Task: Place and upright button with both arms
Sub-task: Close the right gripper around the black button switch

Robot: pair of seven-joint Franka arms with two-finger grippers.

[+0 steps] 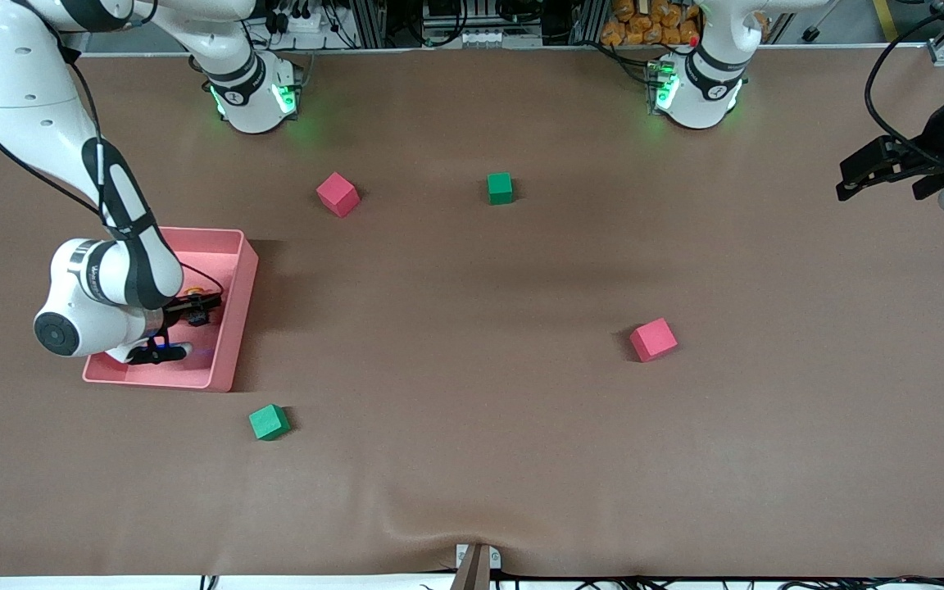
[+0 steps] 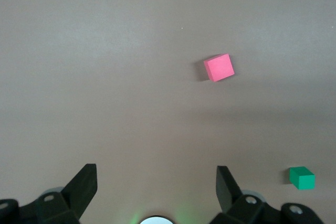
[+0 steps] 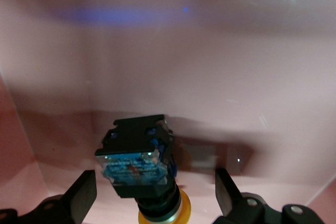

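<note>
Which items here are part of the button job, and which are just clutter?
Job:
- button, lying in the pink tray
- right gripper, open, down in the tray around the button
- left gripper, open, waiting over the left arm's end of the table

Lying about:
- two red cubes
- two green cubes

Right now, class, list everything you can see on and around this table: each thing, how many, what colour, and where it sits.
button: one, black body, orange-yellow cap, in the bin, between the right gripper's open fingers, not gripped.
bin: one, pink, toward the right arm's end of the table.
red cubes: two; one near the right arm's base, one nearer the front camera, toward the left arm's end.
green cubes: two; one mid-table near the bases, one nearer the camera than the bin.
table: one, brown.
right gripper: black, open, low in the bin.
left gripper: black, open, waiting above the table.
</note>
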